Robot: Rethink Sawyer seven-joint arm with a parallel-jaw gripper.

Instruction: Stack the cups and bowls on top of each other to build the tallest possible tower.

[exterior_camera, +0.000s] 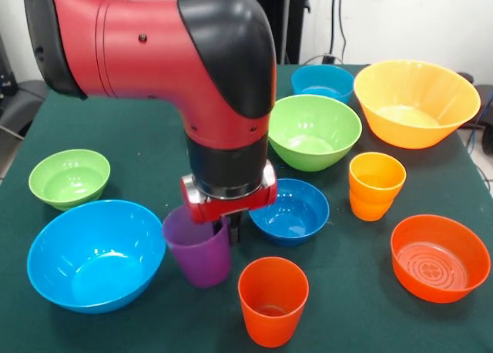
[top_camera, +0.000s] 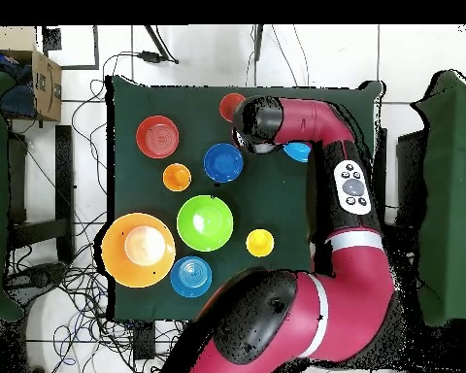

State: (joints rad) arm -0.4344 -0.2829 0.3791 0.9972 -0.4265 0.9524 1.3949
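In the front view the red and black arm [exterior_camera: 192, 75] has its gripper [exterior_camera: 233, 228] in plain view, its fingers closed on the rim of the tilted purple plastic tumbler [exterior_camera: 198, 249]. From overhead, that arm covers the purple tumbler wholly and most of the large light blue glossy bowl [top_camera: 297, 152], and the red-orange plastic tumbler [top_camera: 231, 105] shows only in part

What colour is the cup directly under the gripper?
Purple. The cup stands under the gripper, and the front view shows it best; in the overhead view the arm hides it.
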